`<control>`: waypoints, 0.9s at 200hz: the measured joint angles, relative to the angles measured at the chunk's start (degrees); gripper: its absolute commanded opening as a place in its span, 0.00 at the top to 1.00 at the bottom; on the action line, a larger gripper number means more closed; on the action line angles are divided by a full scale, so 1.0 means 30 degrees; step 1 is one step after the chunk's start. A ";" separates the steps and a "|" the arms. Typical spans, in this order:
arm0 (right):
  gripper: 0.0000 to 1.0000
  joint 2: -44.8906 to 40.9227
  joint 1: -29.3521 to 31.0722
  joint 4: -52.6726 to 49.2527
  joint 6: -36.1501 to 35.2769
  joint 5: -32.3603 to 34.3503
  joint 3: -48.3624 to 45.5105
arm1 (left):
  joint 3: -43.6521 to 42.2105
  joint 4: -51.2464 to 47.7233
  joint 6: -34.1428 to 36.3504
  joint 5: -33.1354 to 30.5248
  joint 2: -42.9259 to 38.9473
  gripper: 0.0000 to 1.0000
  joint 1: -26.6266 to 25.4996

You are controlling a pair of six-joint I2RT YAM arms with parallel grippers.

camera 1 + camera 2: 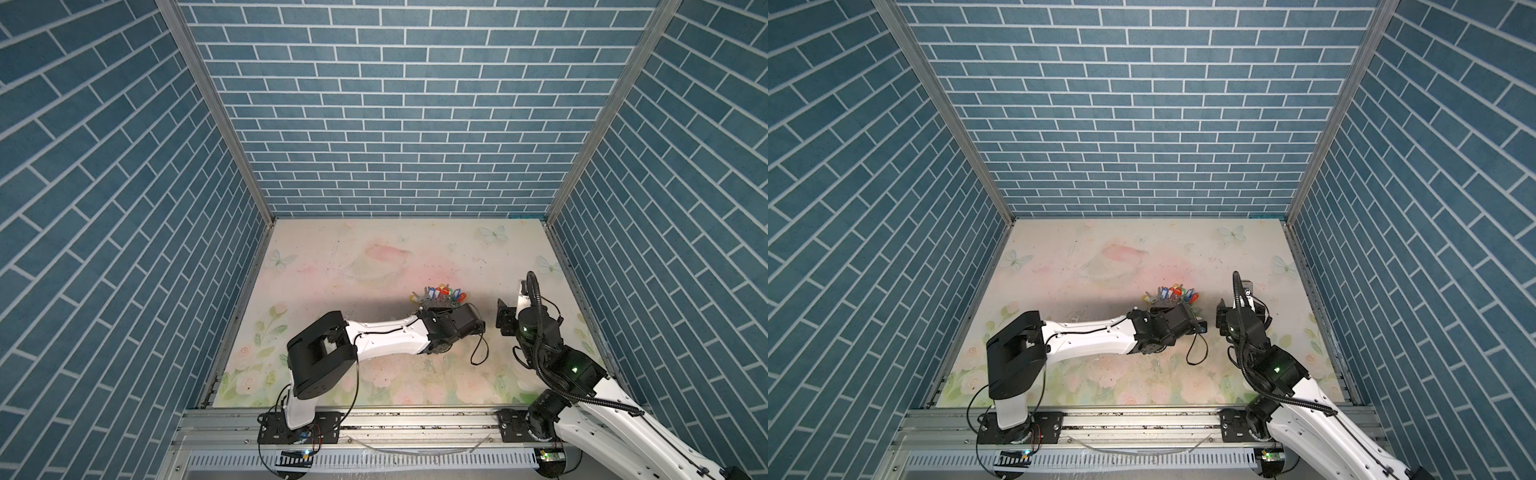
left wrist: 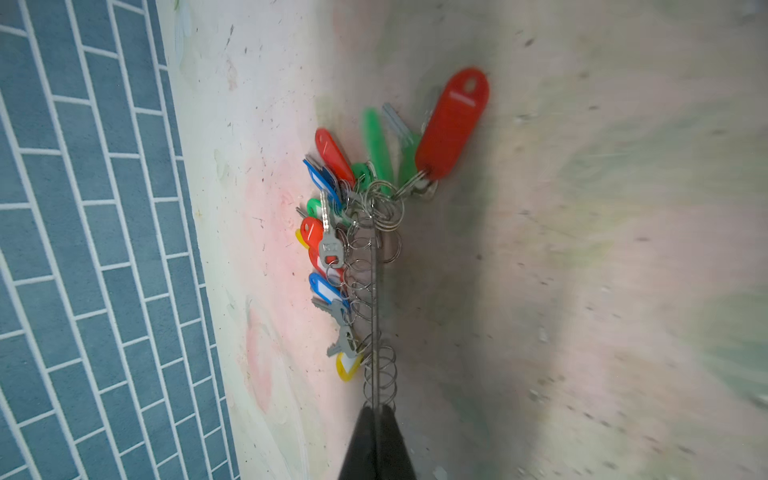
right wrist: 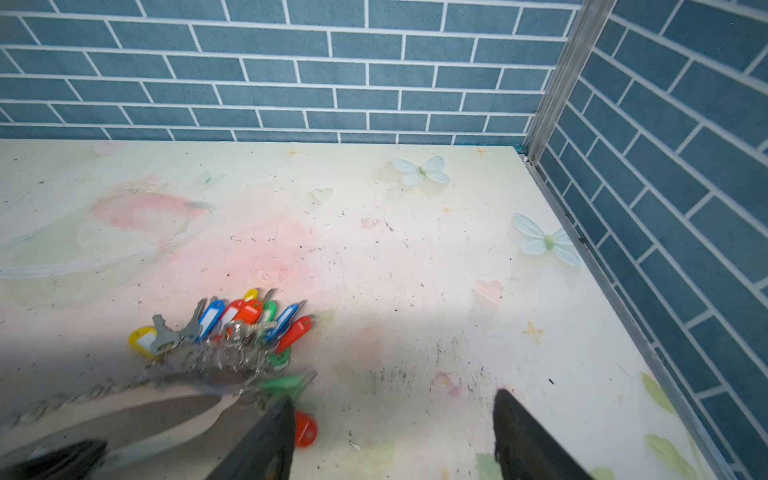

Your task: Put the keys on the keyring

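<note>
The keyring, a thin dark plate seen edge-on with silver wire rings along its rim, stands on the mat, with my left gripper shut on its near edge. A yellow-tagged key hangs from a ring close to those jaws and also shows in the right wrist view. Red, blue and green tagged keys fan out from the far rim in both top views. My right gripper stands open just right of the keyring, nothing between its fingers; a red tag lies beside one finger.
The floral mat is bounded by blue brick walls, with a metal frame post at the back right corner. A loose black cable loops off the left wrist onto the mat.
</note>
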 measured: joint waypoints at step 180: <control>0.06 1.1176 -0.7082 1.0586 -0.5472 -0.0044 -0.0911 | -1.4367 1.3814 -0.6805 -0.4138 -1.0761 0.00 1.3209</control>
